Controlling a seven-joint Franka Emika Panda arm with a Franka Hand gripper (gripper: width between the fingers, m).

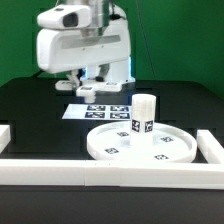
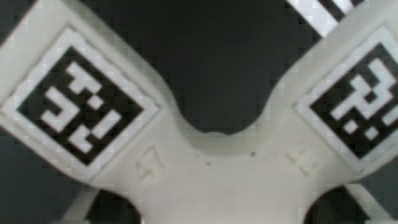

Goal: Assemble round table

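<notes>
The small cross-shaped foot (image 2: 214,165) fills the wrist view, very close, with a square tag on each of the two arms that show. My gripper (image 2: 214,208) straddles its middle. One pale fingertip (image 2: 79,203) stands on each side, against the foot, so the jaws are closed on it. In the exterior view the gripper (image 1: 88,88) is low over the table at the back. The large rimmed round disc (image 1: 110,150) lies in front. The short thick cylinder leg (image 1: 144,115) stands upright on it.
The marker board (image 1: 97,110) lies flat between the gripper and the disc. Long white border rails run along the front (image 1: 100,170) and both sides of the black table. The robot's white base stands at the back.
</notes>
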